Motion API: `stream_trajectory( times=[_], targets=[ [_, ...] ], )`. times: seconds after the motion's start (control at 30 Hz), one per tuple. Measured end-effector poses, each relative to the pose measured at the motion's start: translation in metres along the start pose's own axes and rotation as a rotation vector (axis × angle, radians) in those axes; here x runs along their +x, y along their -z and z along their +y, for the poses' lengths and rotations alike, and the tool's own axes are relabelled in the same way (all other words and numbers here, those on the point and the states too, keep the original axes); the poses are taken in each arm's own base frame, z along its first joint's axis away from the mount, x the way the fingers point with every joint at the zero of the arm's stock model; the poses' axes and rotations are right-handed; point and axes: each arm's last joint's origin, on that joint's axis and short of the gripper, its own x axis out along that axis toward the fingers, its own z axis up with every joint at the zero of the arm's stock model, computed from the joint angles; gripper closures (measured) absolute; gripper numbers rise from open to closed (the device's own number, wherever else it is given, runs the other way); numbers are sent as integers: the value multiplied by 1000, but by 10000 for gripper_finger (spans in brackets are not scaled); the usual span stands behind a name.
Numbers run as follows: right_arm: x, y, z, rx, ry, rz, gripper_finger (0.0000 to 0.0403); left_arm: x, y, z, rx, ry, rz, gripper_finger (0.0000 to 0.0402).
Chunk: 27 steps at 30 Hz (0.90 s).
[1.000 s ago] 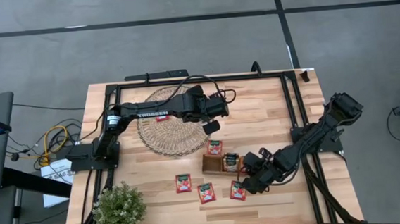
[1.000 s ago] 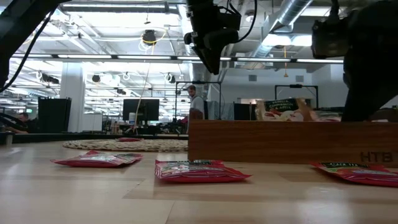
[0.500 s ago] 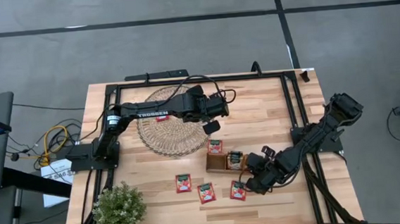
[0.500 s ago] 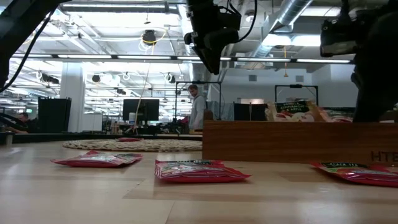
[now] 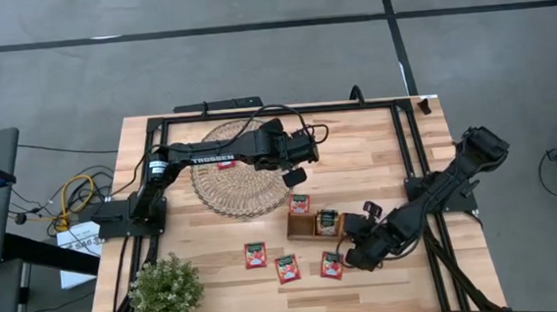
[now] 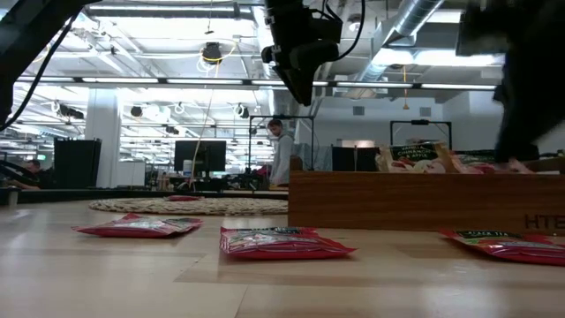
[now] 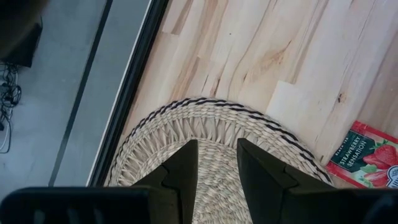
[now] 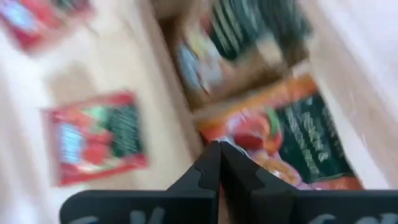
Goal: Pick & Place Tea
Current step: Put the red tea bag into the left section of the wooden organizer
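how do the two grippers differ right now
The left gripper hangs above the woven mat, jaws apart and empty. The right gripper is low by the wooden tray, jaws shut, holding nothing visible. Both are dark and two-fingered.

Pale wooden worktop [image 5: 377, 159], and on its far left lies a round woven mat [image 5: 236, 174]. Mid-worktop sits the brown wooden tray [image 5: 308, 226], one red tea sachet [image 5: 300, 204] just beyond it, three red sachets [image 5: 287, 266] in a near row. Small green plant [image 5: 166, 293] at the near left corner.
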Motion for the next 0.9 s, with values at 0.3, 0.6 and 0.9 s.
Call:
stream_trajectory(
  times=[0.3, 0.6, 0.9],
  targets=[
    [-70, -5, -29, 43, 44, -196, 403, 0, 0, 0, 38, -1, 0, 297],
    [-105, 9, -65, 137, 146, -384, 403, 12, -4, 9, 30, 143, -13, 297],
    [-104, 30, -84, 163, 189, -407, 403, 57, 9, 10, -8, 376, 30, 297]
  ],
)
